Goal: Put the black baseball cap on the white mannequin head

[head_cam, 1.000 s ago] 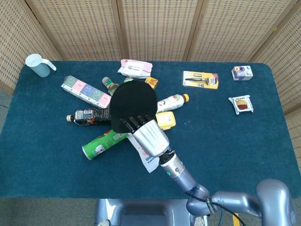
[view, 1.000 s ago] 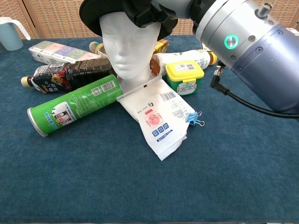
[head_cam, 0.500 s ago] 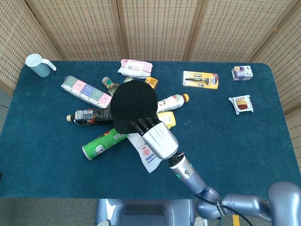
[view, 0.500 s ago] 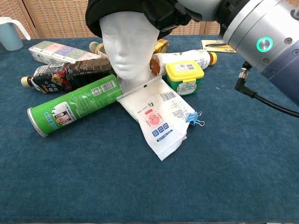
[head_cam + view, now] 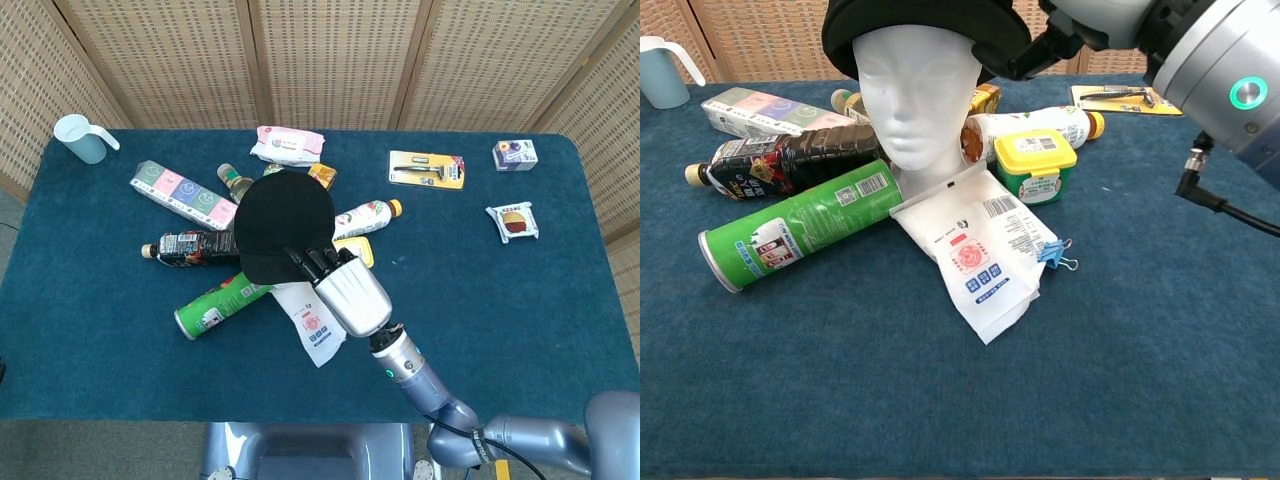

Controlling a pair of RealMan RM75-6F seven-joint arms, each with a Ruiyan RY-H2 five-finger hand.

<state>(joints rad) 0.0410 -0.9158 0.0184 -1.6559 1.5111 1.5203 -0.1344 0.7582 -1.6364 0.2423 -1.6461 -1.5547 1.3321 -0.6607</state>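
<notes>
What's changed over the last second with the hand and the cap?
The right hand has drawn back toward the robot's right, fingertips now only at the black cap's brim. The cap sits slightly farther right on the mannequin head. The bottles, can and packet around it stayed put.

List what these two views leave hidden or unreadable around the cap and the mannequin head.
- Mannequin head: in the head view, fully covered by the black cap.
- Cap crown: cut off by the chest view's top edge.
- Right hand: whether its fingertips touch the brim is unclear in either view.
- Left hand: outside both views.
- White pouch print: too small to read.
</notes>
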